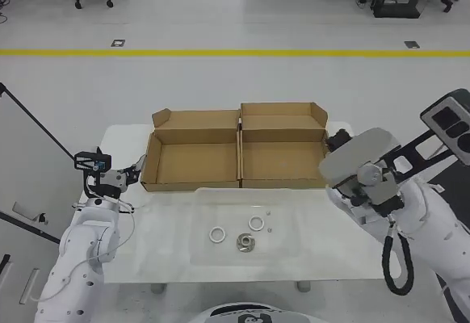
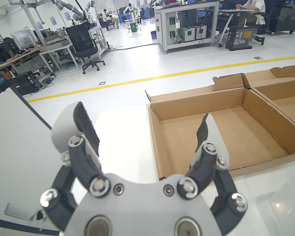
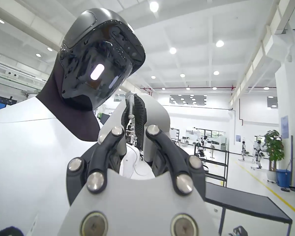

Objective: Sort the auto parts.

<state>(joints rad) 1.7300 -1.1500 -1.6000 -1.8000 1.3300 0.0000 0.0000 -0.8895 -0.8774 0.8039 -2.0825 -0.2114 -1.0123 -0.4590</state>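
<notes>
We judge sorting under way: a white plastic ring [image 1: 217,235], a second white ring [image 1: 257,223] and a grey metal round part [image 1: 244,241] lie on the white surface [image 1: 154,242], nearer than the empty left brown cardboard box [image 1: 195,161] and right brown cardboard box [image 1: 283,157]. Our left gripper [image 2: 142,114] hangs open beside the left box. Our right gripper [image 3: 135,109], closed on a metal screw, points upward. Next, the right gripper must bring its screw to a box.

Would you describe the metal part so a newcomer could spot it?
Find the two open cardboard boxes on the table. On the clear tray before them lie three round parts. The grey metal one, nearest the robot, sits beside two white rings.
</notes>
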